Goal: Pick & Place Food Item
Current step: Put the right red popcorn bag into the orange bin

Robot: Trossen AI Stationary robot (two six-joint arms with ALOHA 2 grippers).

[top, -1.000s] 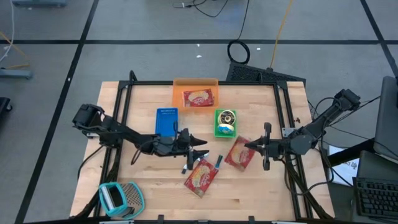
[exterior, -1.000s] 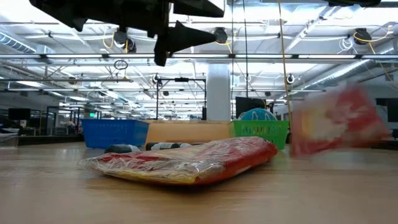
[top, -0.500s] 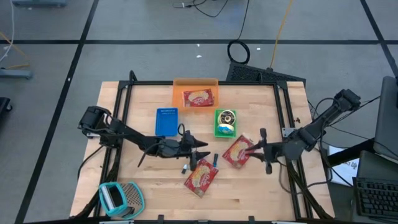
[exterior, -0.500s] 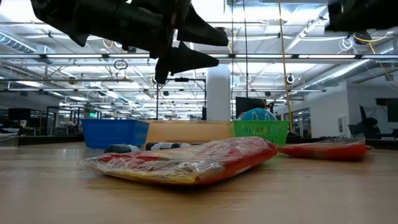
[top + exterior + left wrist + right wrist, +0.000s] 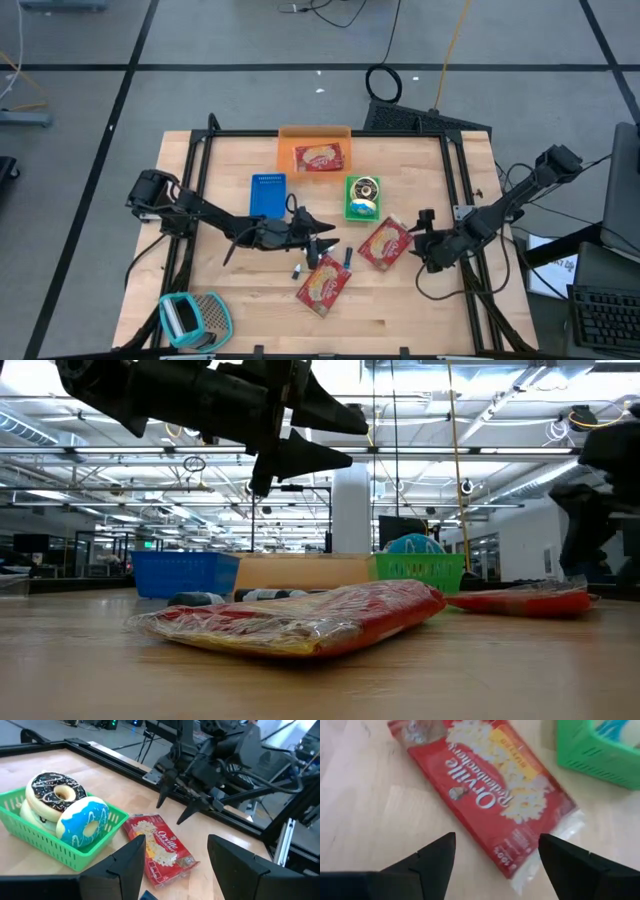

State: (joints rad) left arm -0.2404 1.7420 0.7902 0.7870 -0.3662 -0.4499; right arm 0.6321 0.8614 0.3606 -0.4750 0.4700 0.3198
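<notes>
The right hand [image 5: 421, 238] hangs low over the wooden bench [image 5: 240, 300], its two fingers [image 5: 432, 862] spread apart and gripping nothing, with a red popcorn packet [image 5: 386, 243] lying flat on the boards just ahead of the fingertips. In the right wrist view the packet shows between and beyond the dark fingers, label up, one end close to the wall of a green basket [image 5: 361, 197]. That basket, a little farther out from the right hand, holds a chocolate-frosted doughnut [image 5: 54, 793] and a blue-frosted doughnut [image 5: 84, 822]. Facing it across the middle of the bench, the left hand [image 5: 325, 239] is held above the surface with its fingers [image 5: 122, 866] also parted and empty; a second red popcorn packet [image 5: 323, 284] rests on the bench just below and beside it, next to two small dark items [image 5: 346, 259] too small to identify. Behind the left hand stands a blue basket [image 5: 267, 194], and at the far edge of the bench an orange tray [image 5: 288, 150] carries a third red packet [image 5: 318, 157]. A teal-handled grater [image 5: 193, 318] lies at the near corner on the left arm's side. From bench height, the nearer packet [image 5: 300, 618] fills the foreground in its clear wrapper, the left hand [image 5: 330, 440] dark above it.
</notes>
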